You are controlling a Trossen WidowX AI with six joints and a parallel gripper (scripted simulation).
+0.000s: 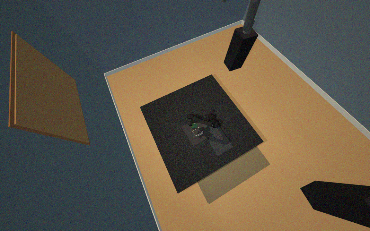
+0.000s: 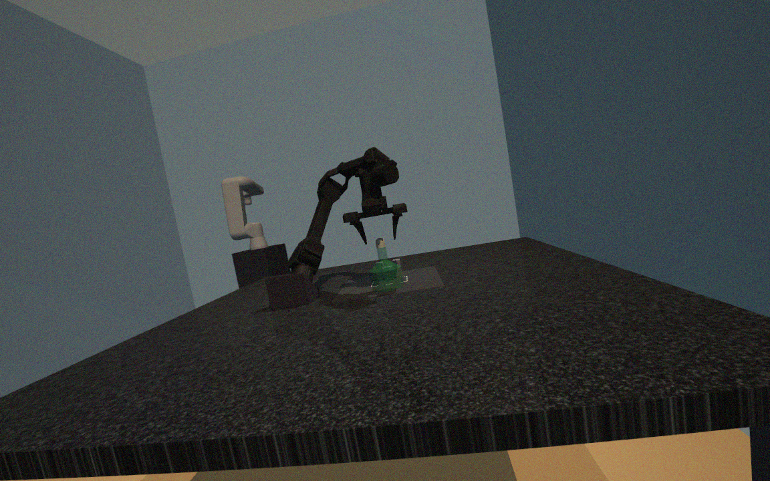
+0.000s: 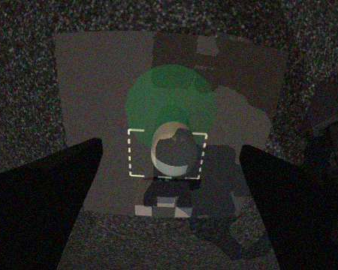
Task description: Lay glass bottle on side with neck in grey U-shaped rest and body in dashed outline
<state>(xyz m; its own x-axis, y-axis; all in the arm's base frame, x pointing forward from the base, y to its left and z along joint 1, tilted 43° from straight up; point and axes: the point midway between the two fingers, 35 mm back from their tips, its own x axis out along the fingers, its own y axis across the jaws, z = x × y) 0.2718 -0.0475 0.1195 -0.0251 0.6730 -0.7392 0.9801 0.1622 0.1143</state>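
Above the upright bottle (image 1: 194,125) (image 2: 385,274) (image 3: 170,97), open claw (image 1: 190,120) (image 2: 379,240) (image 3: 172,149).

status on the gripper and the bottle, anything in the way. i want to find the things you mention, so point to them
gripper (image 2: 380,241) (image 3: 172,149) open above the bottle, holding nothing. glass bottle (image 1: 194,125) (image 2: 385,274) (image 3: 170,90) upright, not laid down. nothing seen between fingertips and bottle top
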